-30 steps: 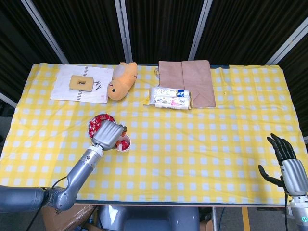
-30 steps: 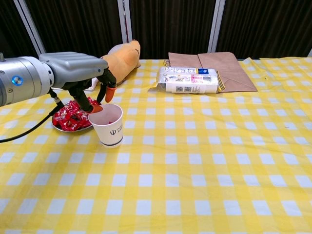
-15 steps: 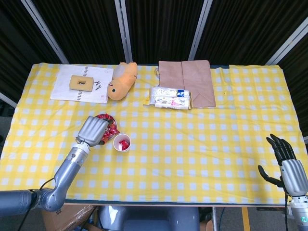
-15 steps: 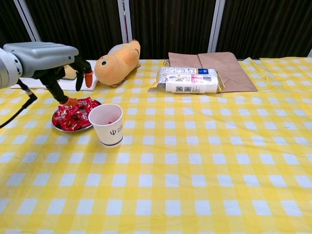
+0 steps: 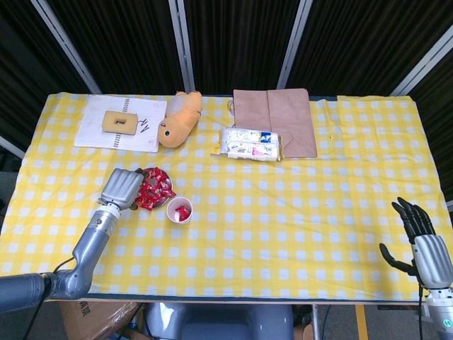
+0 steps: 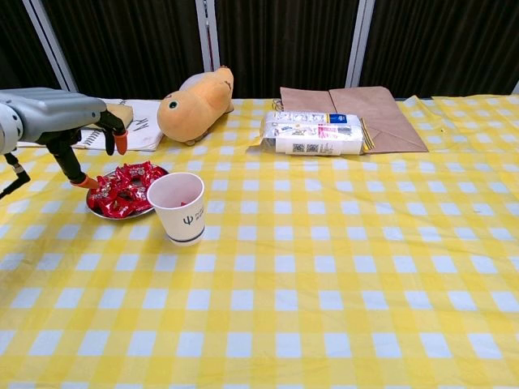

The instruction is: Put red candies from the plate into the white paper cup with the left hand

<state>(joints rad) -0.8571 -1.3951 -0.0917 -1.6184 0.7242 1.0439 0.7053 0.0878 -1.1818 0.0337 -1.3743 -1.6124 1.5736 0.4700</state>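
A: Where was the left robot hand (image 6: 69, 121) at that point?

B: It hung just to the left of the plate (image 6: 96, 211), above the counter (image 6: 324, 267). Its fingers were spread and curved downward with nothing between them. In the head view the same left robot hand (image 5: 122, 188) sat at the plate's left edge.

A: And the red candies (image 6: 123, 188)?

B: Most were heaped on the plate (image 5: 167, 183), a loose pile of shiny red wrappers. The head view also showed some red candies (image 5: 182, 211) inside the white paper cup (image 5: 179, 210).

A: Where did the cup stand?

B: The white paper cup (image 6: 180, 207) stood upright just beside the plate, on its right and a little nearer the robot, with a small printed mark on its side. I could not tell whether cup and plate touched.

A: What about the right robot hand (image 5: 419, 235)?

B: It showed only in the head view, near the counter's right front corner, well apart from the plate. Its dark fingers were extended and apart, holding nothing.

A: Anything else on the yellow checked cloth?

B: An orange plush toy (image 6: 195, 96) lay toward the back, with a notebook (image 5: 119, 123) to its left carrying a tan block (image 5: 119, 121). A brown paper bag (image 6: 357, 109) lay flat further right, and a white printed packet (image 6: 312, 134) rested against its front edge.
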